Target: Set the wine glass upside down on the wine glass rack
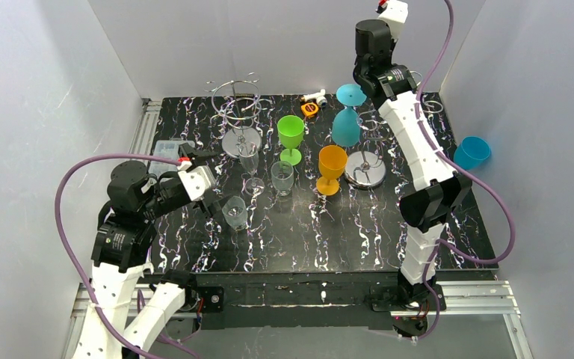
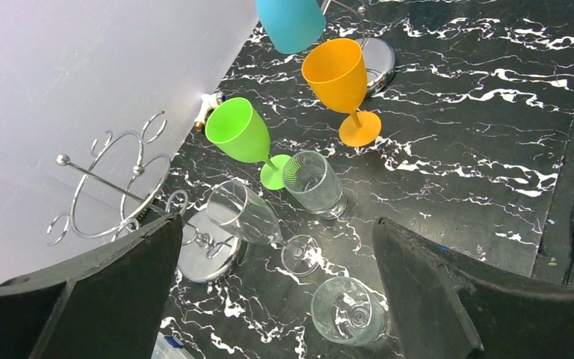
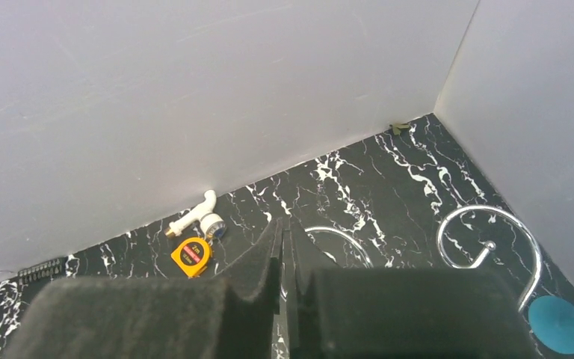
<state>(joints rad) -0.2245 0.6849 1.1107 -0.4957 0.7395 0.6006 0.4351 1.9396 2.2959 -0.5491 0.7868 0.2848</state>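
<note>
A teal wine glass [image 1: 346,123] hangs upside down on the right wire rack [image 1: 365,169], its foot [image 1: 351,94] uppermost; the blue cup at the right shows in the right wrist view [image 3: 560,323]. My right gripper [image 1: 368,79] [image 3: 284,232] is shut and empty, raised just right of that foot. My left gripper [image 1: 220,202] [image 2: 276,228] is open above a short clear glass [image 1: 234,212] [image 2: 347,310] standing upright. A clear flute [image 1: 250,163] [image 2: 245,213], a second short clear glass [image 1: 282,177] [image 2: 312,179], a green glass [image 1: 291,133] [image 2: 239,131] and an orange glass [image 1: 332,166] [image 2: 336,69] stand upright mid-table.
An empty wire rack [image 1: 239,112] [image 2: 116,176] stands at the back left. A yellow tape measure [image 1: 310,110] [image 3: 191,256] and a white fitting [image 1: 315,96] [image 3: 194,213] lie by the back wall. A clear box [image 1: 168,149] sits left; a blue cup [image 1: 471,152] right.
</note>
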